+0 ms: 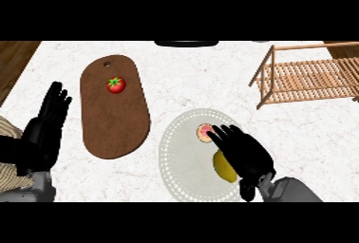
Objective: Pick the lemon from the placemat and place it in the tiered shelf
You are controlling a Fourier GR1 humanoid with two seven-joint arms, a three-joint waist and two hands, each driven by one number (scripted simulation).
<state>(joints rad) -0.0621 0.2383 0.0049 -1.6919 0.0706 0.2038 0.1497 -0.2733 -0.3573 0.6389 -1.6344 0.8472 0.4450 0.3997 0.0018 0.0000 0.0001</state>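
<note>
Head view: white marble counter (182, 80); right robot hand (245, 154) spread over lemon (224, 168) on placemat (184, 156).

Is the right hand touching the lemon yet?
Cannot tell. In the head view the right hand overlaps the lemon on the placemat, hiding any contact or gap.

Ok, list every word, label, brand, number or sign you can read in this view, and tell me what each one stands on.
None: no readable text shows anywhere in the head view.
The cutting board, tomato, placemat, lemon, small pink-ringed round item and tiered shelf show no lettering.
The right hand and left hand show no markings either.
</note>
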